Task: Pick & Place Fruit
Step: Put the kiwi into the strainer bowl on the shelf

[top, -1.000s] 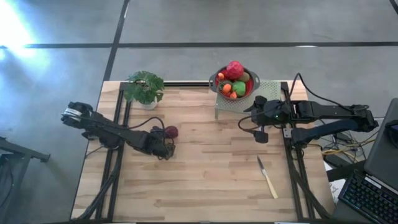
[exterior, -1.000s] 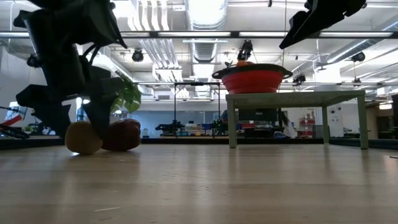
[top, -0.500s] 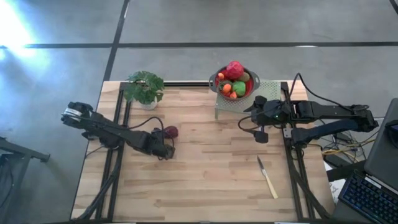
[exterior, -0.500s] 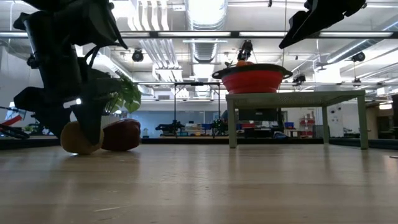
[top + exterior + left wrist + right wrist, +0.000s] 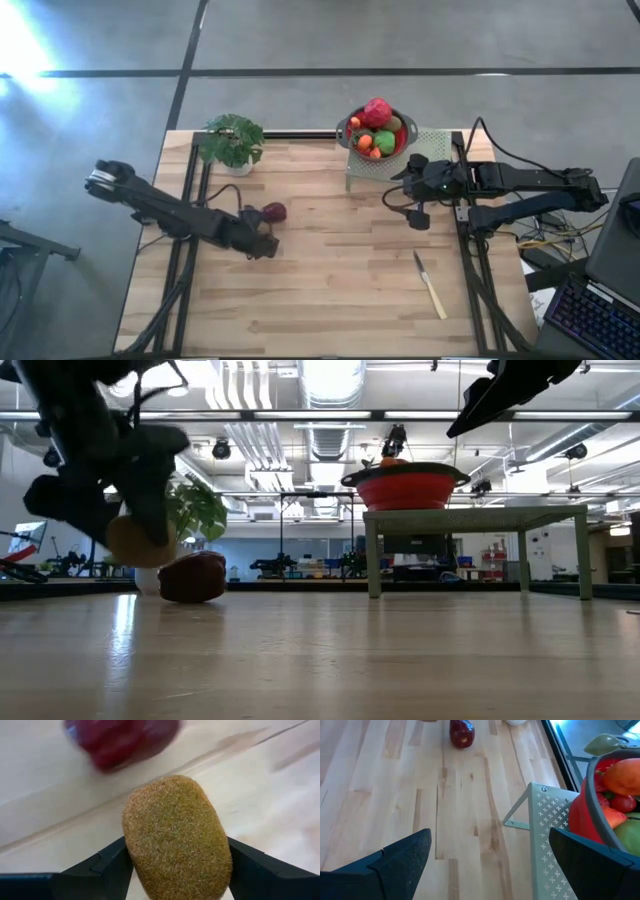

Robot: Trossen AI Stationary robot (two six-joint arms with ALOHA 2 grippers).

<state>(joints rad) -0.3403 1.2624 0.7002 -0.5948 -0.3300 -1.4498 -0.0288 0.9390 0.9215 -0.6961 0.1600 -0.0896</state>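
Fruit in three places: a fuzzy brown kiwi (image 5: 176,840) clamped between the two dark fingers (image 5: 102,867) of the left gripper (image 5: 262,243), a dark red apple (image 5: 273,212) lying on the wooden table (image 5: 340,280), and a heap of mixed pieces in the red bowl (image 5: 377,131). The low view shows the kiwi (image 5: 140,540) clear of the tabletop, with the apple (image 5: 194,576) resting on the wood just beside and below it; in the left wrist view the apple (image 5: 120,740) appears beyond the kiwi, blurred. The bowl (grey-rimmed) stands on a small perforated metal stand (image 5: 425,150) at the far edge of the table, and its heap includes a large magenta-red fruit (image 5: 377,111) on top, a green piece (image 5: 385,141) and several orange ones (image 5: 364,142). The right gripper (image 5: 420,215) hangs above the table just in front of the stand, near the right rail, its fingers (image 5: 395,860) spread wide with nothing between them. A pale-handled knife (image 5: 431,285) lies on the wood nearer the front, well apart from all the fruit. A leafy potted plant (image 5: 232,140) stands at the far left corner, behind the apple.
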